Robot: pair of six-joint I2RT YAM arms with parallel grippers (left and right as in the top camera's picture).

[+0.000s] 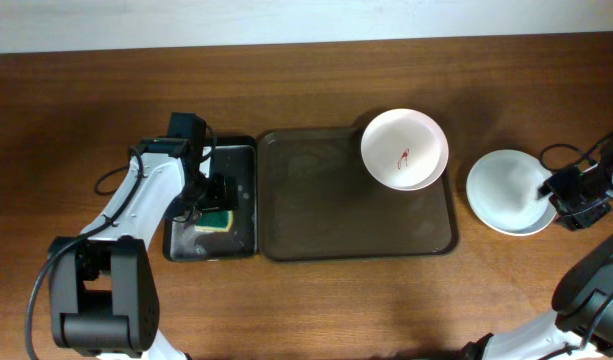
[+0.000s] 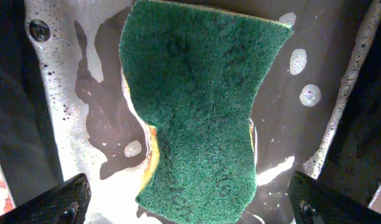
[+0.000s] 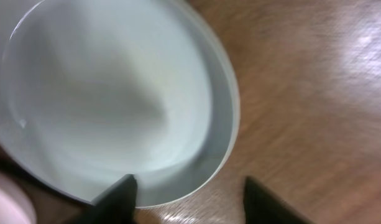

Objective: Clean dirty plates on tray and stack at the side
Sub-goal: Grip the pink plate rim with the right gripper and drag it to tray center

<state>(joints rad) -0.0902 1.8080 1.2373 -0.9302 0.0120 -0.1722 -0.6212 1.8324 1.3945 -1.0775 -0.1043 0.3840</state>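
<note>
Glossy wood table point(image 1: 316, 300) | left gripper point(image 2: 190, 202) spread wide, coarse green sponge point(image 2: 202, 99) seen just ahead | right gripper point(image 3: 193, 198) parted, smooth round plate point(image 3: 115, 93) rim straddled

Wooden table point(image 1: 316, 300) carrying brown tray point(image 1: 326, 205) at centre; black tray point(image 1: 244, 190) lying just beside it on left; pale plate point(image 1: 501, 185) sitting apart on right.

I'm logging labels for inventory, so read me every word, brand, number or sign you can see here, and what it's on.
No readable text in any view.
The plate on the tray bears only a red smear, not writing.
The side plate and the sponge are blank.
</note>
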